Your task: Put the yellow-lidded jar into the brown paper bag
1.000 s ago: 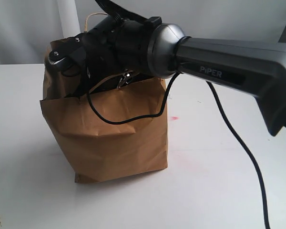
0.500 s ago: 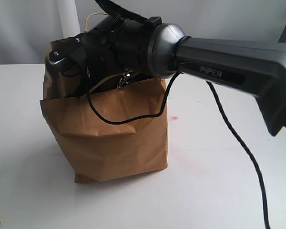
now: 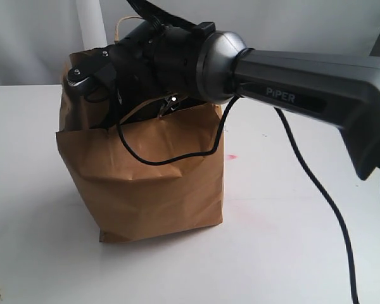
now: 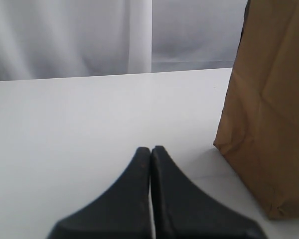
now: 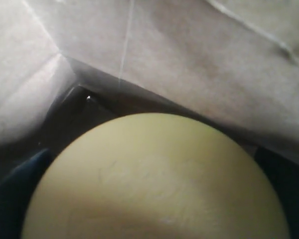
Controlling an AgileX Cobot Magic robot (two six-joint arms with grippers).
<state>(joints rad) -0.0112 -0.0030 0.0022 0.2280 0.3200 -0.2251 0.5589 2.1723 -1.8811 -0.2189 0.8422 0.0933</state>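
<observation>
The brown paper bag (image 3: 152, 177) stands upright on the white table, and its side also shows in the left wrist view (image 4: 269, 109). My right arm's wrist (image 3: 145, 63) reaches down into the bag's mouth, so the fingers are hidden in the exterior view. In the right wrist view the yellow-lidded jar's lid (image 5: 154, 179) fills the frame inside the bag, between the dark fingers of my right gripper (image 5: 154, 209), which is open around it. The jar's body is hidden. My left gripper (image 4: 150, 149) is shut and empty, low over the table beside the bag.
A black cable (image 3: 164, 158) hangs from the right arm across the bag's front, and another cable (image 3: 316, 190) trails over the table at the right. A white post (image 3: 90, 25) stands behind the bag. Paper walls (image 5: 199, 59) close around the jar.
The right wrist has shifted slightly, and the bag's upper left edge has moved a little to the right with it. The left gripper shows no earlier view.
</observation>
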